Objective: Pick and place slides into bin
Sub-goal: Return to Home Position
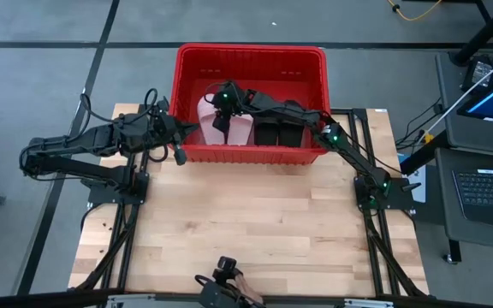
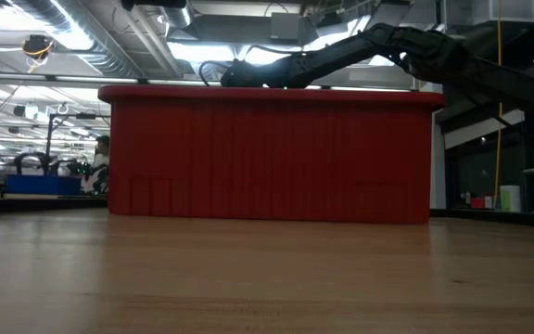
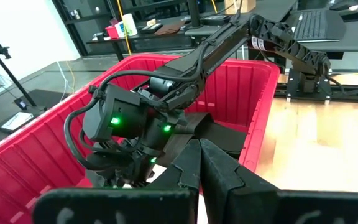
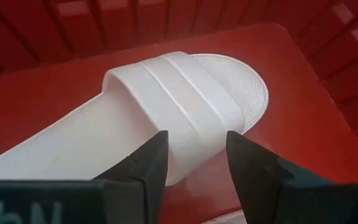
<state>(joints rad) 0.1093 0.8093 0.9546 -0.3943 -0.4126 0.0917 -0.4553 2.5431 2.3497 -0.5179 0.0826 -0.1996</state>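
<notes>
The red bin (image 1: 251,56) stands at the table's far edge. A pale pink slide (image 4: 166,106) lies sole down on the bin's floor, toward its left end (image 1: 240,130). Black slides (image 1: 278,128) lie to its right in the bin. My right gripper (image 4: 194,152) reaches into the bin from the right and is open, its fingers over the near edge of the pink slide's strap. My left gripper (image 1: 180,156) is shut and empty, just outside the bin's near left corner. It also shows in the left wrist view (image 3: 199,155). My right gripper points down at the pink slide, one finger (image 4: 151,162) on each side of the strap's edge (image 4: 194,134). I cannot tell whether the fingers touch it. The slide lies flat on the bin's floor.
The bin's tall slatted walls (image 2: 267,158) close off the slides from the low view. The wooden table (image 1: 246,222) lies open in front of the bin. A desk with laptops (image 1: 486,188) stands beyond the table's right edge.
</notes>
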